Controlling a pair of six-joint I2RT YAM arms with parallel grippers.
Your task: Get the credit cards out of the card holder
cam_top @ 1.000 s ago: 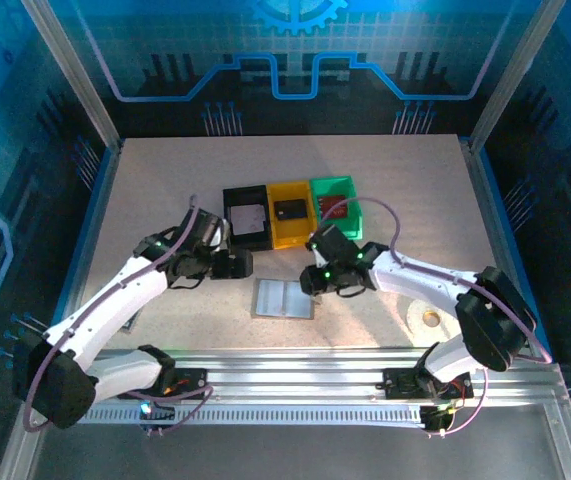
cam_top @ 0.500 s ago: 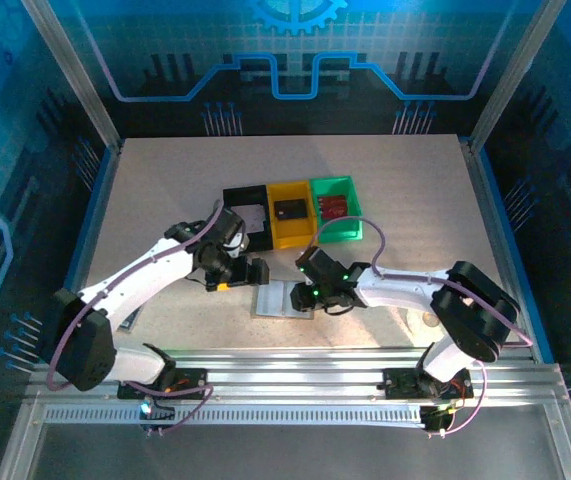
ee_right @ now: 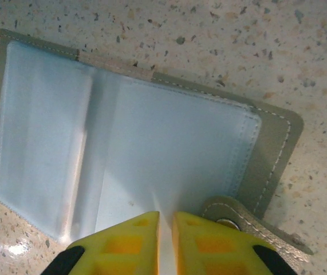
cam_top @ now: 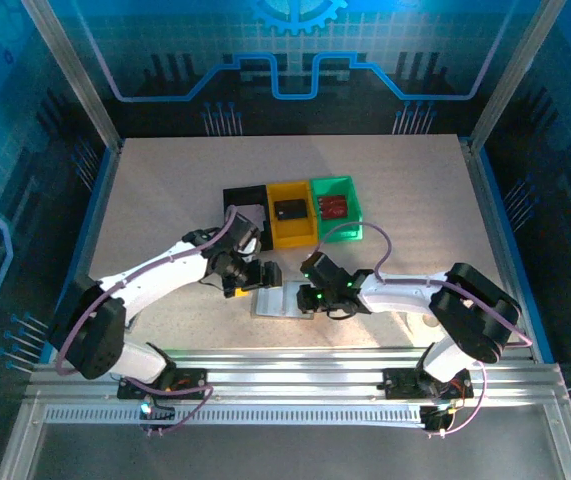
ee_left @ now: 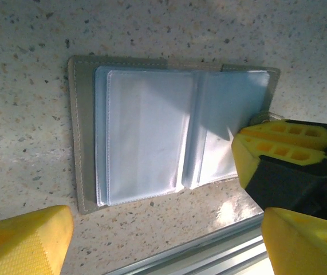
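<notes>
Left hand (cam_top: 256,279) (ee_left: 163,238) was open wide, hovering just above and left of the holder (cam_top: 281,300) (ee_left: 146,143), gripping nothing; in its wrist view the two yellow fingers (ee_left: 26,240) sat at the lower corners, well apart. Behind it on the desk (cam_top: 165,180) stood three bins in a touching row: black bin (cam_top: 235,192) with a pale card (cam_top: 250,215), yellow bin (cam_top: 295,240) with a dark card (cam_top: 289,209), green bin (cam_top: 333,181) with a red card (cam_top: 335,206). Holder lay flat and spread open near the desk's near edge, between the two hands, clear sleeves facing up; no card could be made out in them. Its tab (ee_right: 237,220) stuck out at one corner, beside the right fingers. Right hand (cam_top: 310,295) (ee_right: 164,235) was down on the holder's right page, fingers (ee_right: 209,240) nearly together with a slim pale gap; whether they pinched a sleeve could not be told.
</notes>
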